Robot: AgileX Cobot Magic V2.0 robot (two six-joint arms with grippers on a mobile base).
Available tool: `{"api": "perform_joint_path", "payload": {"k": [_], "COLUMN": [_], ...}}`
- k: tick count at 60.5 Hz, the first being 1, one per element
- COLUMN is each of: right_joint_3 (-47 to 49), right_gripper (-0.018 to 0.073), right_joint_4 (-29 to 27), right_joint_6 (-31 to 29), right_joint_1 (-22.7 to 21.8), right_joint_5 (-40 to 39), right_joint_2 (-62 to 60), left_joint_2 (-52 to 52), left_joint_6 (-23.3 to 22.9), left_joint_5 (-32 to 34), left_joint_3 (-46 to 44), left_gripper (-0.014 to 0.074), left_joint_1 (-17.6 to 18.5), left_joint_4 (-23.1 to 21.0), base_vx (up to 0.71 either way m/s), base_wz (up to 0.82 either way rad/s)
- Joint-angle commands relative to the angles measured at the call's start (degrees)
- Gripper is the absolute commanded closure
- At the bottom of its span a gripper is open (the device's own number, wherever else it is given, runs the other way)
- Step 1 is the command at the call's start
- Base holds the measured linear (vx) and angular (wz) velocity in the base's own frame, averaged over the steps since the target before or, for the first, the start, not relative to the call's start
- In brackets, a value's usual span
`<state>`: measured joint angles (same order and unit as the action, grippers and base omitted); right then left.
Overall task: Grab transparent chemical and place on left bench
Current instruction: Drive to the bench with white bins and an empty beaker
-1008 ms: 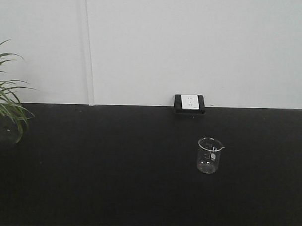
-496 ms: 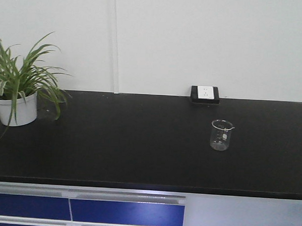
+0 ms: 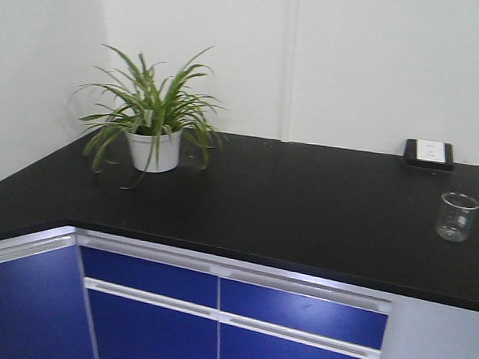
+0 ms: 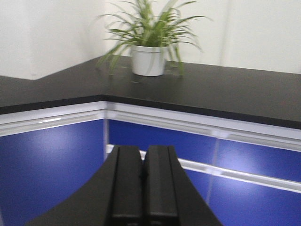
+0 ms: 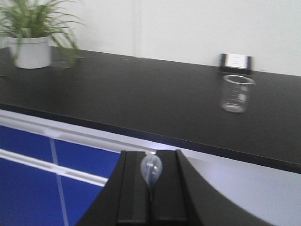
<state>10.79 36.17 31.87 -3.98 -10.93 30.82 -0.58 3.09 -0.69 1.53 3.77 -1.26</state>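
In the right wrist view my right gripper [image 5: 151,157] is shut on the transparent chemical [image 5: 151,170], a clear dropper pipette whose small bulb sticks up between the fingers; the rest of it is hidden. The gripper hangs in front of the blue drawers, below the worktop edge. In the left wrist view my left gripper [image 4: 143,153] is shut and empty, also in front of the blue drawers. Neither gripper shows in the front view. The left bench with the white bins is out of view.
A black worktop [image 3: 301,205] runs round a corner over blue drawers [image 3: 219,305]. On it stand a potted plant [image 3: 151,117], a clear glass beaker [image 3: 456,216] at the right, and a white wall socket [image 3: 428,152] by the wall.
The front view has swung left and pulled back: the beaker and socket slid to the right edge, the plant came to the middle left, and the blue drawers and corner came into view.
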Motion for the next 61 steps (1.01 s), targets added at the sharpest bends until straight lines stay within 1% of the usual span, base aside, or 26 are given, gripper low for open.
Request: {"api": "perform_joint_path", "payload": {"k": [1, 34, 61], "right_joint_3": [1.70, 1.70, 1.70], "right_gripper": [0.0567, 0.0567, 0.0567], "right_joint_4": [-0.25, -0.25, -0.25], "right_joint_6": [0.10, 0.10, 0.10], "right_joint_1": [-0.15, -0.15, -0.15], "right_joint_5": [-3.67, -3.67, -3.67], "right_joint_2": [-0.05, -0.05, -0.05], "left_joint_2": [-1.10, -1.10, -1.10], "left_joint_6": [-0.45, -0.45, -0.45], "left_joint_5": [4.49, 4.49, 4.49], "left_joint_3": [0.93, 0.93, 0.93], "left_gripper": [0.0600, 0.0600, 0.0600], "left_joint_1": [0.10, 0.10, 0.10], "left_joint_4": [-0.04, -0.04, -0.04], "base_vx": [-0.15, -0.11, 0.01], "base_wz": [0.58, 0.63, 0.65]}}
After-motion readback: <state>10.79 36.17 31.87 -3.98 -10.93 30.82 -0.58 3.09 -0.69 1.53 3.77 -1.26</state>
